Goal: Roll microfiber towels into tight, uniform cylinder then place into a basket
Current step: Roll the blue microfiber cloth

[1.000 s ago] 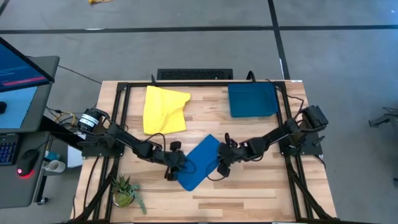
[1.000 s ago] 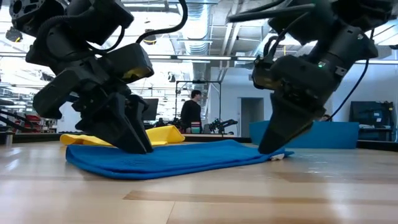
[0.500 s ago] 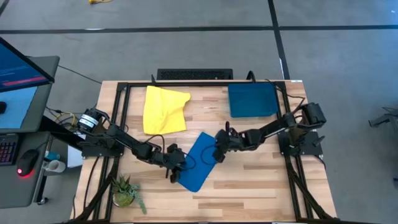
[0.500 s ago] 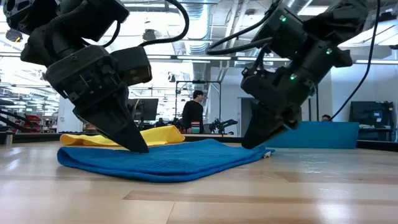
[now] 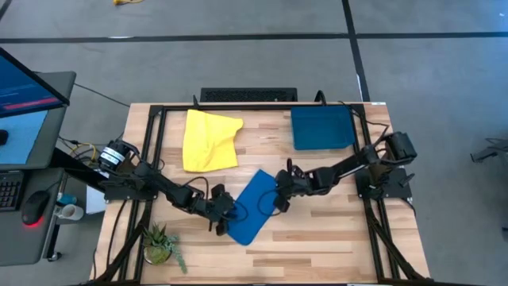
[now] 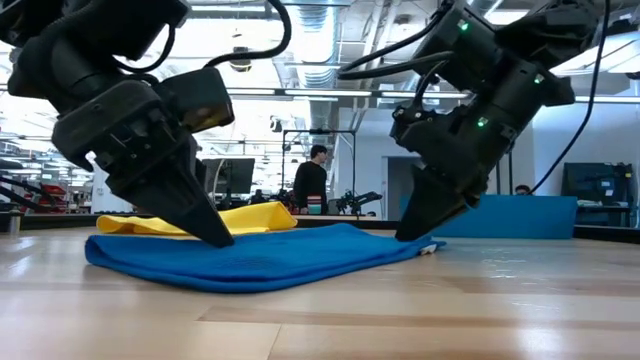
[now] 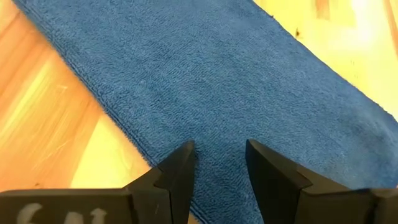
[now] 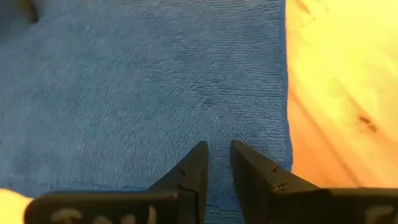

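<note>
Meanwhile the blue towel (image 5: pixel 251 208) has barely moved on the desk (image 5: pixel 317 246): a second ago it lay in about the same place, already a long folded strip. The left gripper (image 5: pixel 223 213) now rests its tips on the towel's near-left end, fingers (image 7: pixel 177 171) slightly spread with a gap between them and pinching nothing, only pressing down on the cloth. The right gripper (image 5: pixel 278 200) stands at the towel's far-right edge, its fingers (image 8: pixel 193 167) drawn narrowly together with a thin slit between, tips on the fabric near the hem. No roll has started yet; this looks like straightening before the first turn. The yellow towel (image 5: pixel 209 140) lies crumpled at the far left of the desk, untouched, and the basket (image 5: pixel 321 128) sits at the far right, holding no towel.
</note>
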Motion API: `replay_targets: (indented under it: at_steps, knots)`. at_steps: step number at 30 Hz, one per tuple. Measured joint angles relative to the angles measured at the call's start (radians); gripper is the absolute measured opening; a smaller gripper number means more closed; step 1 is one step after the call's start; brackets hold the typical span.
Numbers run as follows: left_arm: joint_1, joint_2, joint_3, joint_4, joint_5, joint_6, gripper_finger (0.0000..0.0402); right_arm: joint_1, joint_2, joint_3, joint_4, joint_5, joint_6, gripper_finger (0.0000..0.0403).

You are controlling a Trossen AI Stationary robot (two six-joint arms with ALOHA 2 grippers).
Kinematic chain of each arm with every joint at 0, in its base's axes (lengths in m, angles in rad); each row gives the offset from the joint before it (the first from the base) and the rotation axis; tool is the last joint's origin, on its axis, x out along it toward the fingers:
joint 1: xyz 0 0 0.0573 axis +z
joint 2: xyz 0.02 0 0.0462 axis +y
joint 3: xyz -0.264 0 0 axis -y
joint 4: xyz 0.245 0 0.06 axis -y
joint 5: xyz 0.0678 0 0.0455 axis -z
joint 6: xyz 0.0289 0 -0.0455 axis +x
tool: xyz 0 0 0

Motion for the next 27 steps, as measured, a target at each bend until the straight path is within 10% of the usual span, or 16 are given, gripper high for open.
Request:
replay_targets:
  at_steps: [27]
  knots:
    - [0.042, 0.003, 0.000, 0.059, 0.074, 0.066, 0.0135, -0.034, 0.000, 0.076, -0.173, 0.006, 0.091, 0.0074]
